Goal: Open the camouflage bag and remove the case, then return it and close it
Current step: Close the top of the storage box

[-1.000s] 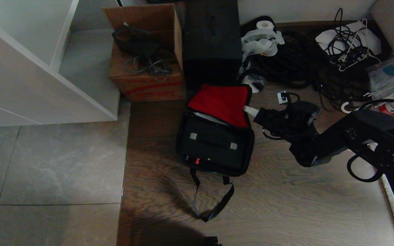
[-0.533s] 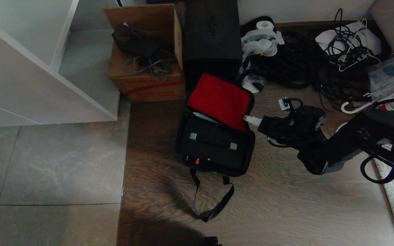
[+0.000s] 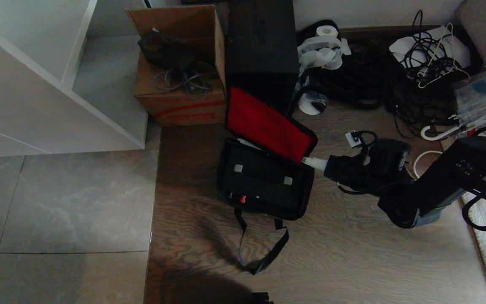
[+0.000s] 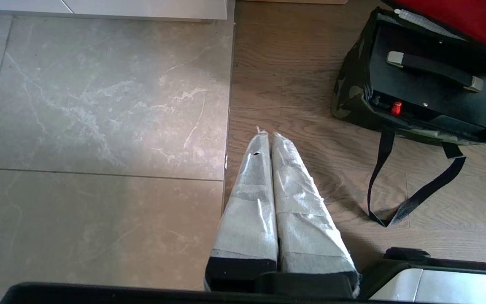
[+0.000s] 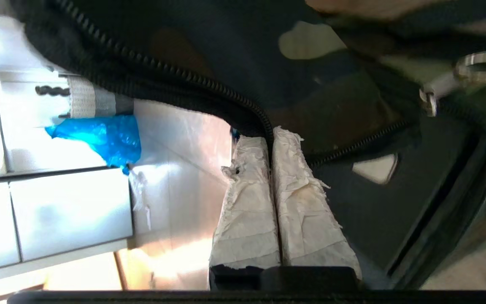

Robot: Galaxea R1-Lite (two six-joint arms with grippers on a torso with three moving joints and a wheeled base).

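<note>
The camouflage bag (image 3: 309,192) lies open on the wood floor, its red-lined lid (image 3: 264,122) raised at a slant. Inside lies the case (image 3: 264,181), flat and black, with a silver-ended handle and a small red tab. My right gripper (image 3: 310,161) comes in from the right and is shut on the lid's black zip edging (image 5: 243,101) at its right corner. The left wrist view shows the bag (image 4: 348,97) with the case (image 4: 428,84) off to one side. My left gripper (image 4: 267,135) is shut and empty over the seam between tile and wood.
Behind the bag stand a brown cardboard box (image 3: 179,63) and a tall black box (image 3: 262,42). Tangled cables (image 3: 395,76) cover the floor at the back right. A white cabinet (image 3: 36,76) is at the left. The bag's strap (image 3: 264,249) trails toward me.
My right gripper has moved nearer to me and slightly right, keeping its hold on the lid's corner. The lid has swung with it and stands steeper over the case.
</note>
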